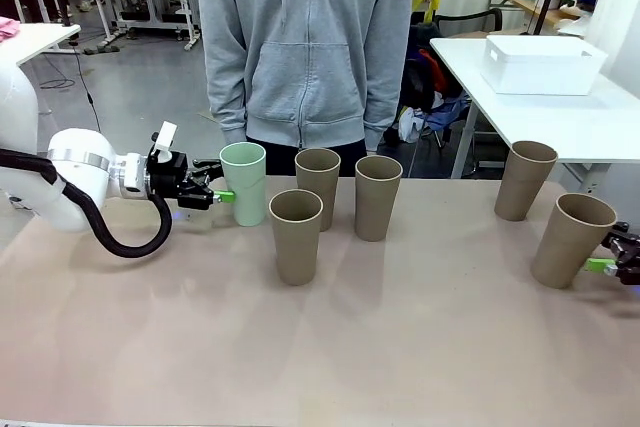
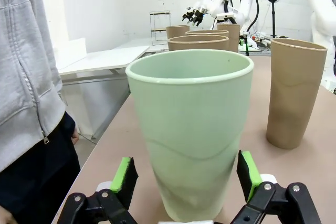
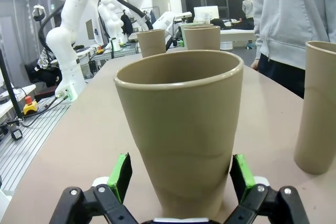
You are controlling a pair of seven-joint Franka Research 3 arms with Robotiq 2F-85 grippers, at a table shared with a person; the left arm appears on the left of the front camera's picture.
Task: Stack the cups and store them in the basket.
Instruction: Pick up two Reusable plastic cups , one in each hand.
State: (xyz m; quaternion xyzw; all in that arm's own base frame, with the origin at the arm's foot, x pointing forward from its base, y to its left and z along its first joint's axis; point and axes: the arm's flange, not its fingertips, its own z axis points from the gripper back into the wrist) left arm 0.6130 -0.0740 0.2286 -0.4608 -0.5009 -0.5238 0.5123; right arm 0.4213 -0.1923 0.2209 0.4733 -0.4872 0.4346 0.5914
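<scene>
**Both claws around cups, nothing gripped yet**

The left claw (image 2: 187, 178) is spread, its green pads (image 2: 125, 174) either side of the mint cup (image 2: 191, 129) low on its wall, with a gap showing on each side. The right claw (image 3: 178, 178) is spread too, around the nearest tan cup (image 3: 178, 129) at the right end of the bench (image 1: 420, 347). All six cups stand upright and apart; none is stacked. The basket (image 1: 545, 65) sits on a second bench (image 1: 600, 122) behind and to the right, well apart from the cups.

Likely trouble:
- These cups are tall and tapered, and the pads sit low. A one-sided squeeze could tip a cup or let it swing in the grip.
- A tan neighbour (image 1: 318, 185) stands just beside the mint cup, so a sideways lift could knock it.
- Nesting tilted cups could jam them.
- The basket may be a long reach.
</scene>
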